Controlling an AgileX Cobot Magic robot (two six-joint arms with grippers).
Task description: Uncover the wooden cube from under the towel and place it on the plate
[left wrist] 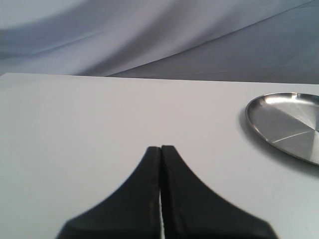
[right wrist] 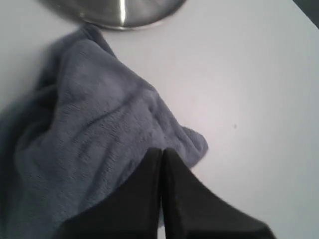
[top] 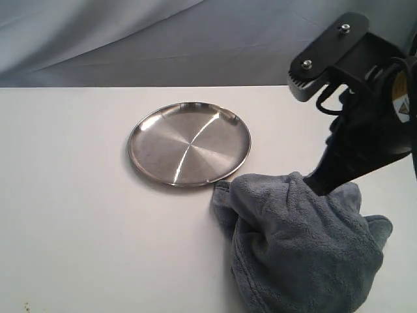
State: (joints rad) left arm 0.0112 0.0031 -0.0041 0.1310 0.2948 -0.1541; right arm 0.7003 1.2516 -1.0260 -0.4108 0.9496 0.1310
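The wooden cube is hidden. The blue-grey towel (top: 300, 248) lies bunched in thick folds at the front right of the white table, one edge close to the plate's rim. The shiny steel plate (top: 189, 143) sits empty near the middle. My right gripper (top: 315, 186) is shut, its tips held well above the towel; in the right wrist view the right gripper (right wrist: 161, 149) has no cloth between its closed fingers, with the towel (right wrist: 84, 124) and plate (right wrist: 114, 12) beyond. The left gripper (left wrist: 161, 147) is shut over bare table, well short of the plate (left wrist: 289, 124).
The white table (top: 78, 215) runs left and forward of the plate. A pale blue-grey cloth backdrop (top: 163, 39) hangs behind its far edge. The right arm's black body (top: 365, 98) stands over the table's right side.
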